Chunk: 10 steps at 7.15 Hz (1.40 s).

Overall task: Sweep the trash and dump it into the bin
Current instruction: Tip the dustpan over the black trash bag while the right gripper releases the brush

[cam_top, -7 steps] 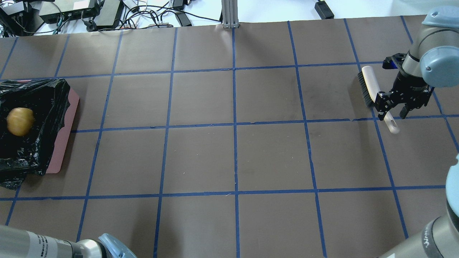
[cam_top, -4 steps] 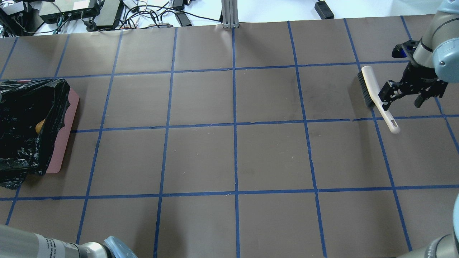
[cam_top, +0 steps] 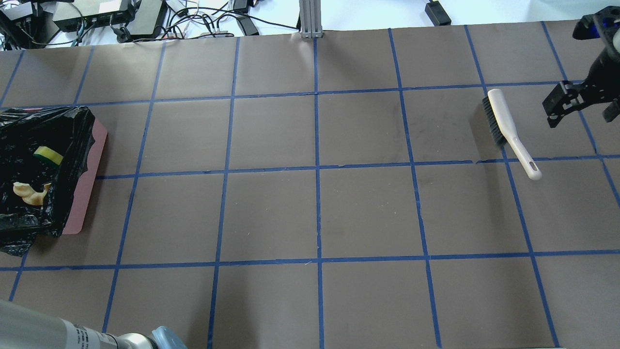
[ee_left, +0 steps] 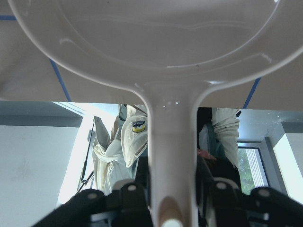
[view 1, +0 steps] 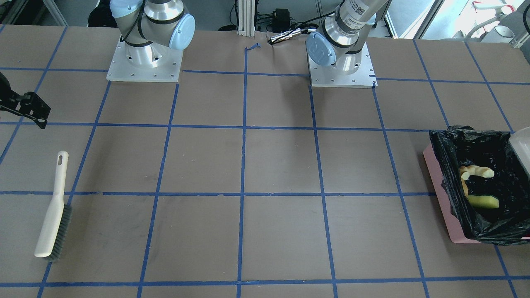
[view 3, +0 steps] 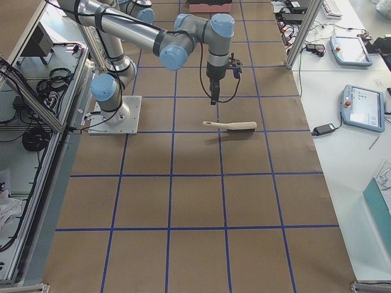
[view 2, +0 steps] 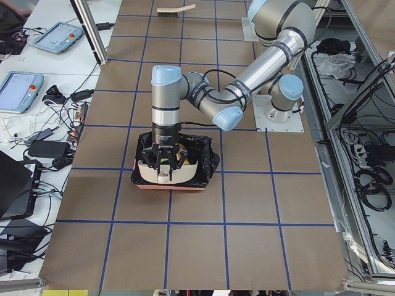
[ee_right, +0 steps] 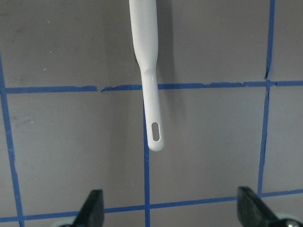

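The bin is a pink box lined with a black bag at the table's left end, also seen in the front view. Inside lie trash pieces: a cream crescent slice and a yellow sponge with a green edge. My left gripper is shut on the handle of a beige dustpan, held tipped over the bin. My right gripper hangs open above the table, off to the side of the brush, which lies flat.
The brush is a white-handled one with dark bristles, near the table's right end. Cables and power boxes line the far edge. An aluminium post stands at the far middle. Both arm bases are bolted on the near side.
My right gripper has left the brush handle and drawn back toward the far right. The potato dropped into the bin and out of sight; the sponge and crescent slice now lie there.
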{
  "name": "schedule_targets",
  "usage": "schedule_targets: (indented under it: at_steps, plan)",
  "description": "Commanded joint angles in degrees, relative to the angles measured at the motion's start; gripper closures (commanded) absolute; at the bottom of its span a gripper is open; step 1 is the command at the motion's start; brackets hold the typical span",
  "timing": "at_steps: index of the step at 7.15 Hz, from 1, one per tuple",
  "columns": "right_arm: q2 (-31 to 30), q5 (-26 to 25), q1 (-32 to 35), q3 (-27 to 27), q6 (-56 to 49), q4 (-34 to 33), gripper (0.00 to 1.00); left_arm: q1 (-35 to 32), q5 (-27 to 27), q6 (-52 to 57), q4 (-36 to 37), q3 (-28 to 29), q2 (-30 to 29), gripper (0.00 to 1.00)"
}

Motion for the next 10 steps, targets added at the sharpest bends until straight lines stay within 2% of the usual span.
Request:
schedule_targets:
  at_steps: [1, 2, 3, 5, 7, 9, 10]
  plan:
    - [-3.5, 0.7, 0.3, -2.8, 3.2, 4.3, 0.0, -3.8, 6.9, 1.1, 7.9, -2.0, -0.7, 1.0]
    - [-2.4, 6.6, 1.8, -6.4, 9.1, 7.2, 0.0, -5.0, 9.4, 1.9, 12.4, -3.1, -1.0, 1.0]
    - [-0.8, 7.5, 5.2, -10.2, 12.2, 8.7, 0.0, -6.3, 11.3, 2.0, 15.2, -3.3, -1.1, 1.0]
    - [3.4, 7.1, 15.5, -15.3, 24.4, 9.3, 0.0, -10.7, 12.4, 0.2, 14.4, -3.1, -1.0, 1.0]
    - [4.6, 6.9, 23.4, -15.2, 34.3, 8.8, 0.0, -14.2, 11.5, -9.0, 6.3, -3.1, -0.1, 1.0]
    - [3.7, 7.4, 23.9, -14.8, 34.7, 9.5, 0.0, -19.9, 9.7, -20.9, -1.9, -3.0, 0.0, 1.0]
    - [3.4, 7.1, 23.9, -14.8, 34.7, 9.1, 0.0, -20.5, 2.9, -25.6, -7.0, -2.9, 1.2, 1.0]
